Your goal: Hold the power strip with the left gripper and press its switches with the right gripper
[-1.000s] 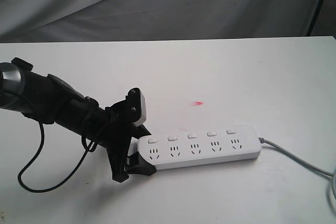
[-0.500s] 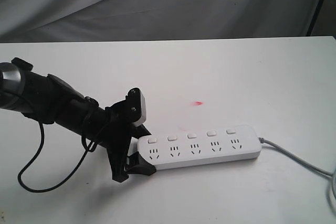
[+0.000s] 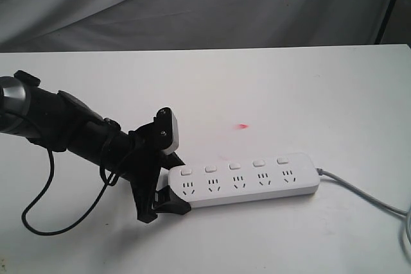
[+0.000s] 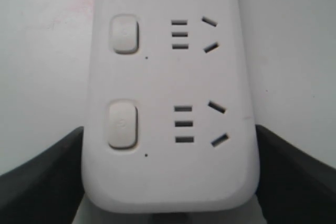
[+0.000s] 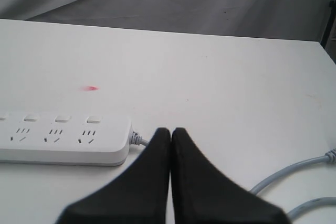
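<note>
The white power strip (image 3: pixel 247 181) lies flat on the white table, sockets up, with its switches (image 3: pixel 234 166) in a row along the far side. My left gripper (image 3: pixel 174 187) is shut on the strip's left end, one black finger on each long side. The left wrist view shows that end of the strip (image 4: pixel 168 77) filling the space between the fingers (image 4: pixel 47 177), with three switches (image 4: pixel 122 124) in sight. My right gripper (image 5: pixel 171 129) is shut and empty, hovering off the cord end of the strip (image 5: pixel 63 137); it is out of the exterior view.
The grey cord (image 3: pixel 359 194) runs from the strip's right end toward the table's right edge. A small red spot (image 3: pixel 242 126) marks the table behind the strip. A black cable (image 3: pixel 38 216) loops under the left arm. Grey cloth (image 3: pixel 205 4) hangs behind the table.
</note>
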Robot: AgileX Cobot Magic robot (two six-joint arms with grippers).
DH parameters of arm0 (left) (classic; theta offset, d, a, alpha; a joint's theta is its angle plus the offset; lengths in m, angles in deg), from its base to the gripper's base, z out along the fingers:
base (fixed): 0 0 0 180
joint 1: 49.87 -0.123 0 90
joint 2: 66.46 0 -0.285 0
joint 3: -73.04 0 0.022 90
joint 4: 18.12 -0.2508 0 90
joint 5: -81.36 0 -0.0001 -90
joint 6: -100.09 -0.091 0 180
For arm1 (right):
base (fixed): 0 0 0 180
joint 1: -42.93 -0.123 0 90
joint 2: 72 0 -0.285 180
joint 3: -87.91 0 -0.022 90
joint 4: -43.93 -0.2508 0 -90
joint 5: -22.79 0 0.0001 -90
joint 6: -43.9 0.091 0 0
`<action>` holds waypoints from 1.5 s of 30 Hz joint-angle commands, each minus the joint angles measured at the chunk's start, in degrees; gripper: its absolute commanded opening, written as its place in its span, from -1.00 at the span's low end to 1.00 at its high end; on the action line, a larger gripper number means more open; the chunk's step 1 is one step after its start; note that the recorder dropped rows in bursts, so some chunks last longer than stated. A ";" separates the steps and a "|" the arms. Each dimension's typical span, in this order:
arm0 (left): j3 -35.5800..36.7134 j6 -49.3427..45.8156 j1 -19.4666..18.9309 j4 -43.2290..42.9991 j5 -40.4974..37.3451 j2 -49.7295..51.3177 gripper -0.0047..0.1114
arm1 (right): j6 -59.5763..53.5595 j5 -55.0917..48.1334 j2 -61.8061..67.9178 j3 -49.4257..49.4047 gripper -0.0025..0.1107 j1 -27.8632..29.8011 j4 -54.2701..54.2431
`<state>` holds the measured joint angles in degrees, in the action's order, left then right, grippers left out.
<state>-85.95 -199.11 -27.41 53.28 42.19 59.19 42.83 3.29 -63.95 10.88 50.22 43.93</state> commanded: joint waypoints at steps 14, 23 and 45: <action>-0.08 0.24 0.35 0.04 0.56 -0.24 -0.92 | -0.18 44.47 -0.26 -0.19 -0.96 0.12 0.72; -0.08 0.24 0.35 0.04 0.56 -0.24 -0.92 | -0.18 45.66 -0.26 -0.19 -0.96 0.12 0.48; -0.08 0.19 0.35 0.04 0.56 -0.24 -0.92 | 51.34 32.40 15.35 23.02 -0.96 0.12 29.20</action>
<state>-85.95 -199.11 -27.41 53.28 42.19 59.19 85.22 37.33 -54.09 29.54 50.22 63.25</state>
